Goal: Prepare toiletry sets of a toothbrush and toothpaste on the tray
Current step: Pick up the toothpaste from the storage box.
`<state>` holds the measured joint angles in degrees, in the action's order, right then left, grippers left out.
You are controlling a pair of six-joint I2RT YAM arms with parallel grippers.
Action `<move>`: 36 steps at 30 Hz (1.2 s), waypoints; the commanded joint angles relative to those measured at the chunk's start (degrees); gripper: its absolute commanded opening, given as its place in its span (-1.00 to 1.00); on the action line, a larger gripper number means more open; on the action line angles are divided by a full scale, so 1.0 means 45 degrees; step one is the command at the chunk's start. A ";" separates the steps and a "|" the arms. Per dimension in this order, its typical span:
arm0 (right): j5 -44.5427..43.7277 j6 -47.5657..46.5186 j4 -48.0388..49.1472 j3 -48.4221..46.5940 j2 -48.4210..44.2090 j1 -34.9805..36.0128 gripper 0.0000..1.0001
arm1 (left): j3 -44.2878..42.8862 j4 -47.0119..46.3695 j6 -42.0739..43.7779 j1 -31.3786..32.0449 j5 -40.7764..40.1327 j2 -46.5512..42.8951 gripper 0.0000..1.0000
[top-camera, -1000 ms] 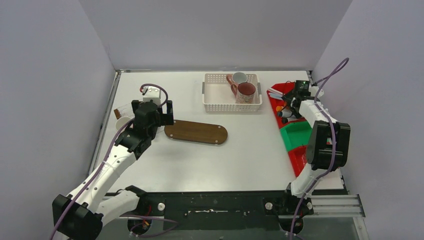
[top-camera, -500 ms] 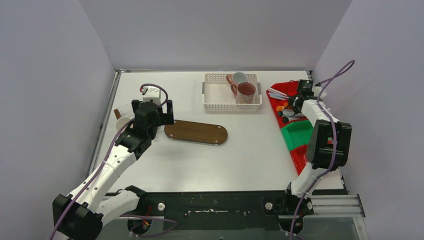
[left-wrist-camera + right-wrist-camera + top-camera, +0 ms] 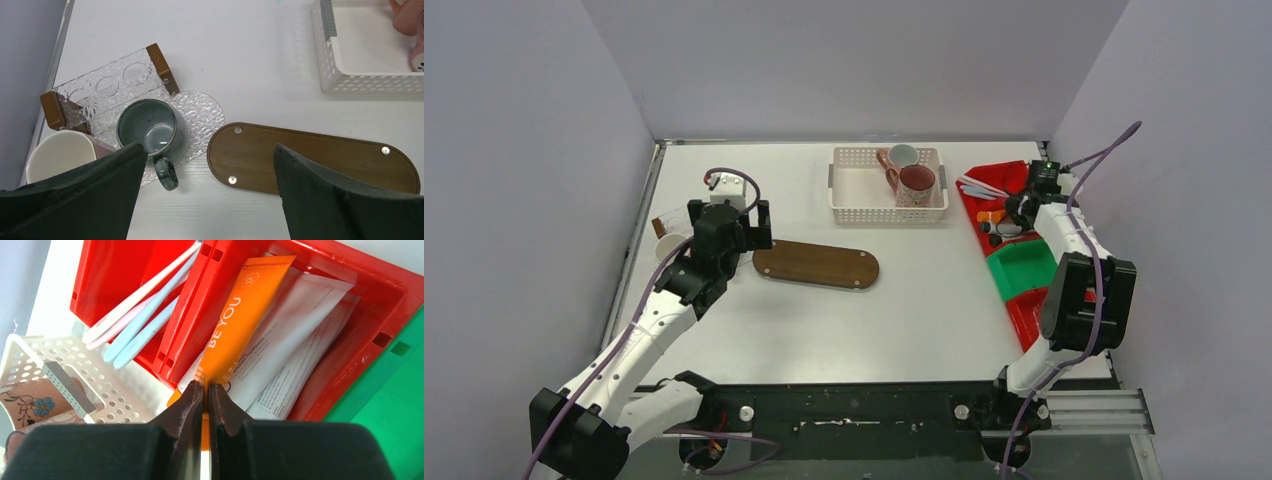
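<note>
Right wrist view gives us the relation that matters: the right end effector (image 3: 205,387) has its fingers pressed together above the narrow near end of the orange tube (image 3: 240,315). A sliver of orange shows between them, but we read it as the tube lying beneath them, not in their grip. The tube lies inside the red bin (image 3: 107,270), in the compartment next to the one holding the toothbrushes (image 3: 140,330). Its long axis runs straight away from the fingertips towards the bin's far wall, with its broad flat end farthest from the fingers, alongside the white tubes (image 3: 300,315) in the same compartment. Because the fingers are over one end, we judge that a grip and lift there would leave the tube's length hanging below the fingers, so it should rise clear of the bin's divider before any sideways travel. In the top external view, the wooden tray (image 3: 816,265) lies well apart from the red bin, across the worktop (image 3: 924,310) on the left arm's side. The right arm is the one at the bin. The left end effector (image 3: 208,150) hovers far from the bin, spread wide and holding nothing, above the dark green mug (image 3: 149,131) and the tray's end.
</note>
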<state>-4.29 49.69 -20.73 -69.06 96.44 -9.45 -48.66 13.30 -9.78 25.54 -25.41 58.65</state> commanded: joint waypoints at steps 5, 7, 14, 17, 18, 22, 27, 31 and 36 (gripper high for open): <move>0.0409 -0.0728 -0.0063 0.0389 -0.0514 -0.0143 -0.81 | 0.0077 -0.0714 0.0142 0.0037 0.0061 -0.0201 0.95; 0.0338 -0.0751 0.0086 0.0543 -0.0451 -0.0179 -0.60 | 0.0072 -0.0748 0.0142 0.0047 0.0060 -0.0202 0.95; 0.0386 -0.0691 0.0411 0.0194 0.0259 -0.0261 -0.34 | 0.0126 -0.0803 0.0142 0.0028 0.0060 -0.0234 0.95; 0.0543 -0.0729 0.0485 0.0060 0.0575 -0.0296 -0.29 | 0.0146 -0.0825 0.0162 0.0028 0.0063 -0.0220 0.95; 0.0610 -0.0735 0.0513 0.0014 0.0665 -0.0318 -0.27 | 0.0150 -0.0826 0.0162 0.0028 0.0044 -0.0207 0.95; 0.0876 -0.0805 0.0631 -0.0078 0.0967 -0.0395 -0.25 | 0.0150 -0.0827 0.0162 0.0010 0.0051 -0.0192 0.95; 0.1373 -0.0858 0.0681 -0.0190 0.1319 -0.0513 -0.25 | 0.0170 -0.0842 0.0180 -0.0002 0.0070 -0.0181 0.94; 0.1654 -0.0877 0.0700 -0.0237 0.1610 -0.0611 -0.24 | 0.0184 -0.0858 0.0185 -0.0029 0.0130 -0.0158 0.94; 0.2000 -0.0973 0.0623 -0.0228 0.1705 -0.0755 -0.34 | 0.0190 -0.0857 0.0162 -0.0070 0.0165 -0.0148 0.94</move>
<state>3.33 46.70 -16.73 -69.47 101.75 -12.12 -47.81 12.80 -9.78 25.45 -25.19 58.63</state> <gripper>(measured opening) 0.366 0.973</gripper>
